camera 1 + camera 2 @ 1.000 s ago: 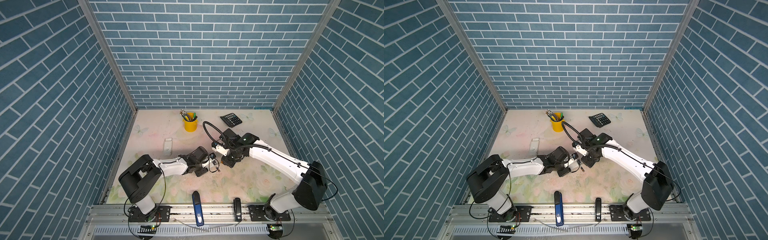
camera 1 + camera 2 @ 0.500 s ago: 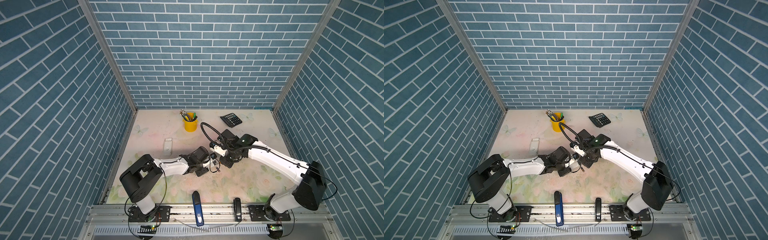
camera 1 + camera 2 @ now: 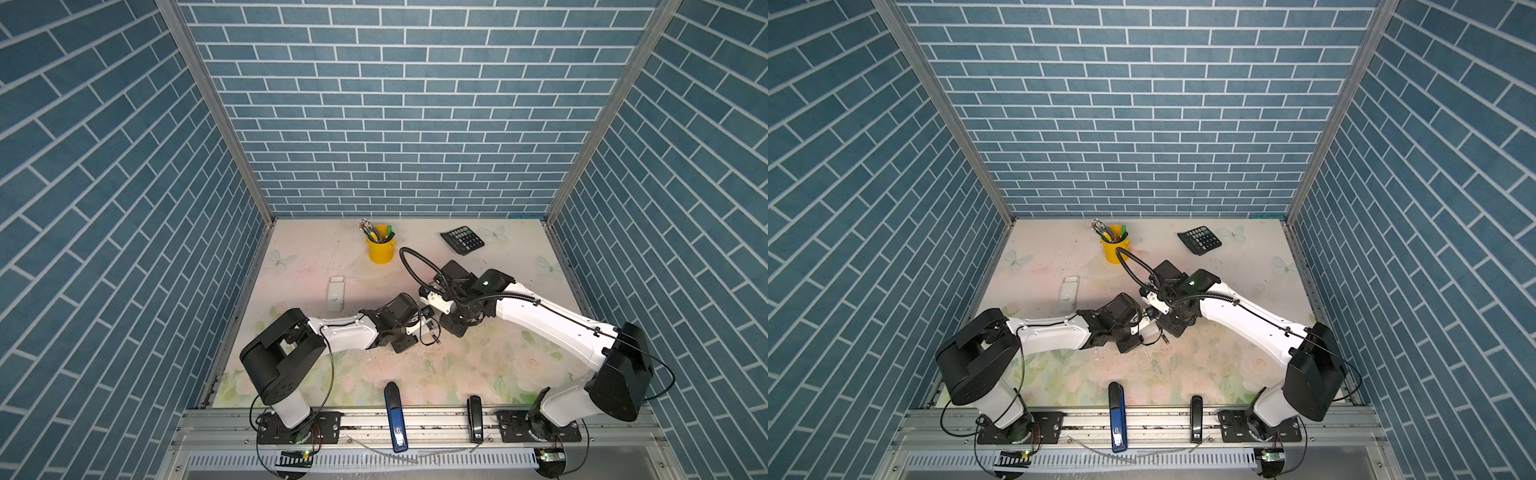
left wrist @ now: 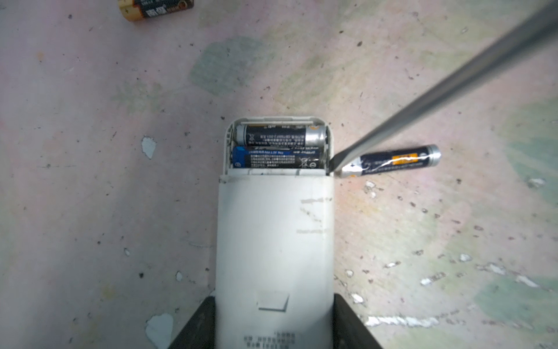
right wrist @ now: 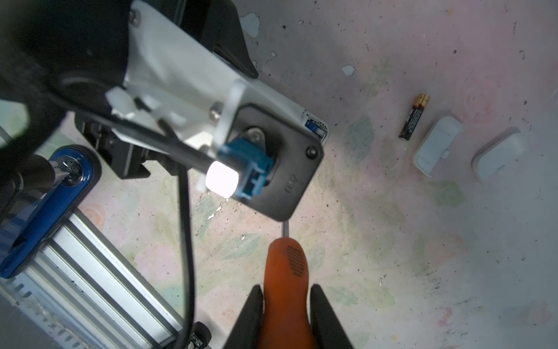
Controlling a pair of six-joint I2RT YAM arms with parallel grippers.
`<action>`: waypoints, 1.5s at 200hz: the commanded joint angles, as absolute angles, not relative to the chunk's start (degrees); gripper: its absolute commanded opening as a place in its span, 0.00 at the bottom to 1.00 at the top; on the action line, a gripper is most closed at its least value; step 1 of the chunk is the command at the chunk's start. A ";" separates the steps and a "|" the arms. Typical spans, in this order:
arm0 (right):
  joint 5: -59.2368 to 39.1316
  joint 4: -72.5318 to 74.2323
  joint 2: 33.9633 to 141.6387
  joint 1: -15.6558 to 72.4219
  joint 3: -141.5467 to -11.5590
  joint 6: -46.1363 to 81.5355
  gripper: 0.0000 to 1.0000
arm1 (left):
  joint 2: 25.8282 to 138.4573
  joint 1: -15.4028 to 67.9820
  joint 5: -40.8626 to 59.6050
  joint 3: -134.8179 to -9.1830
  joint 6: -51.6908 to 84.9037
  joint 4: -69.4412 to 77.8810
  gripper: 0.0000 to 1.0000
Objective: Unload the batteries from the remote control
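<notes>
On scuffed floral tabletop w/ blue-brick walls sits remote.

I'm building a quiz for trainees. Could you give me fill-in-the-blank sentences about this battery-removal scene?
1. The left claw grips the white ____.
2. Its open compartment holds ____ batteries.
3. The right claw is shut on a screwdriver with an ____ handle.
4. ____ white covers lie on the table near a loose battery.
Missing words: remote control; two; orange; two.
</notes>
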State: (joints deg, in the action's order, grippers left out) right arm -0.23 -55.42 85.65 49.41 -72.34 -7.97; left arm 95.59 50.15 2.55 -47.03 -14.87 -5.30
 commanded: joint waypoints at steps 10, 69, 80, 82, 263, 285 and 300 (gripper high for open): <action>3.83 -58.96 84.02 49.17 -72.33 -10.19 0.00 | 97.10 50.80 2.68 -47.20 -15.80 -7.83 0.29; 4.11 -59.06 84.07 49.10 -72.25 -10.15 0.00 | 97.29 50.80 2.56 -47.37 -15.82 -8.08 0.28; 4.19 -59.14 84.07 49.10 -72.16 -10.14 0.00 | 97.29 50.80 2.44 -47.29 -15.80 -8.09 0.28; 4.21 -59.15 84.03 49.06 -72.16 -10.14 0.00 | 97.27 50.80 2.50 -47.29 -15.75 -8.02 0.28; 1.77 -58.75 83.23 48.86 -72.50 -10.07 0.00 | 97.34 50.80 2.21 -47.26 -15.69 -7.99 0.26; 0.95 -58.72 83.14 48.84 -72.51 -10.05 0.00 | 97.53 50.80 2.37 -47.38 -15.65 -7.96 0.26; 0.97 -58.37 83.06 48.80 -72.34 -10.10 0.00 | 97.56 50.80 2.37 -47.46 -15.65 -7.99 0.26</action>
State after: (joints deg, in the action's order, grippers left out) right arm 2.22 -57.89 84.79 48.95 -72.31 -7.97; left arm 95.83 50.30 2.61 -47.33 -15.00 -5.43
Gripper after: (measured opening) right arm 0.265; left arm 0.576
